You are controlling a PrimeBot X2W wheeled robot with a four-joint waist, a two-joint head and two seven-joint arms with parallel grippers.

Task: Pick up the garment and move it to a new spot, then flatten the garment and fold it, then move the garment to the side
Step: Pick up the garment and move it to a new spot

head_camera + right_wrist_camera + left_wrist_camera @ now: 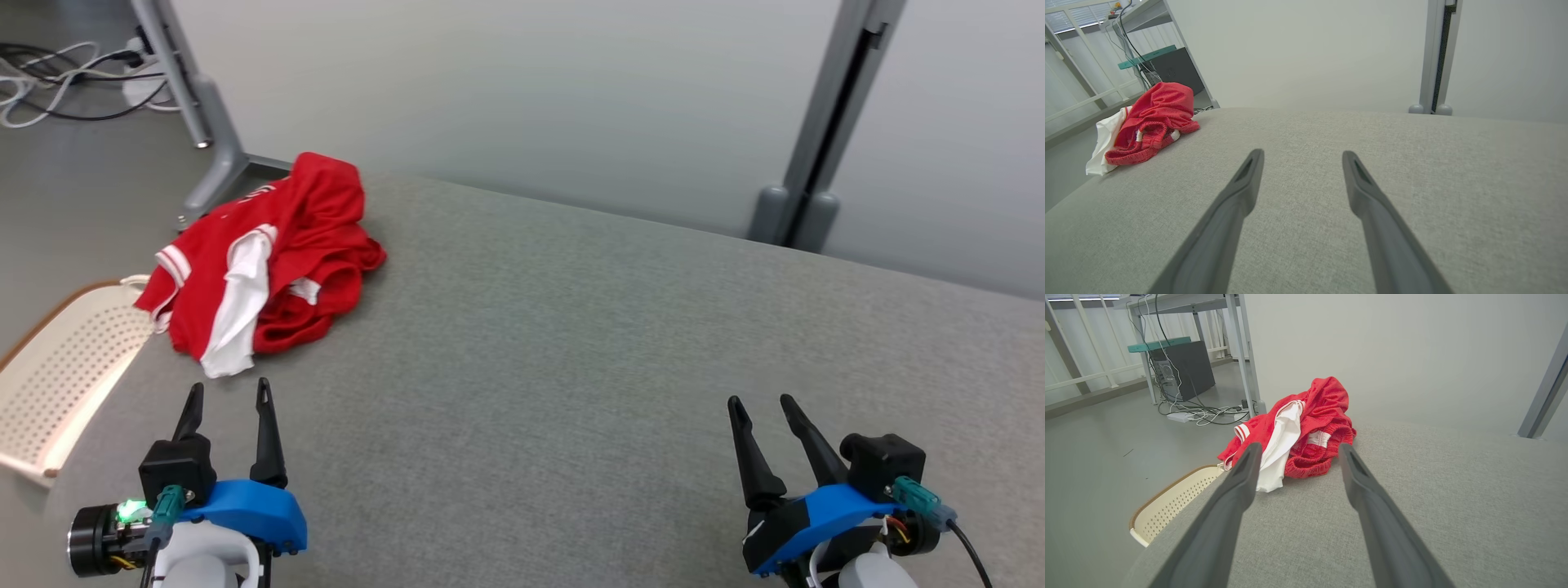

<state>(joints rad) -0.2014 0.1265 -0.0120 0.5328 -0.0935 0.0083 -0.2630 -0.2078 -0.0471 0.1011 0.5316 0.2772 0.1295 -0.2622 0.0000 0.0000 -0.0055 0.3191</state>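
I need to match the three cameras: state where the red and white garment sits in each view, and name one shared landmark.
Head view: garment upper left, at the grey table's far left corner.
Left wrist view: garment centre, just beyond the left gripper.
Right wrist view: garment left, at mid height.
Shared landmark: grey upright post behind the table, right of the garment in all three.

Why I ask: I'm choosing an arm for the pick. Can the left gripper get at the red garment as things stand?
Probably yes. The left gripper stands open, aimed at the garment, which lies crumpled near the left edge of the table just ahead; only bare table lies between them.
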